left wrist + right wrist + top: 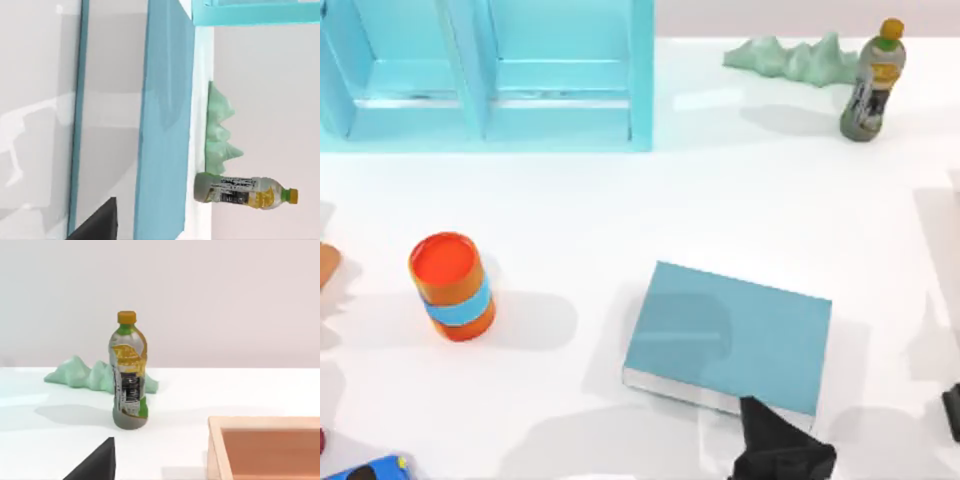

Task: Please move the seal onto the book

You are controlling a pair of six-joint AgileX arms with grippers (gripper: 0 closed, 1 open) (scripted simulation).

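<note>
The book (730,335) lies flat on the white counter (570,210), a little right of the middle and close to the near edge. Its teal cover faces up and its white page edges face the near edge. Our left pincer (757,412) shows as a dark shape at the book's near-right corner, overlapping the cover's edge in the top view. The left wrist view looks along the book (165,125) with a dark part of the left pincer (96,225) beside it, but we cannot tell whether the pincer is apart, together or clamped on something. A tan-orange shape (325,265) is cut off at the counter's left edge. It may be the seal, though too little of it shows to be sure. Our right pincer (952,412) sits parked at the right edge near the near-right corner, and its state cannot be told either. An orange can with a blue band (452,285) stands upright toward the left edge, well apart from the book. A light-blue shelf unit (480,70) takes up the far-left corner. Near the far-right corner a bottle with an orange cap (873,80) stands just beside a pale green jagged piece (790,58). The right wrist view shows the bottle (129,375) and the rim of a wooden tray (215,445).
</note>
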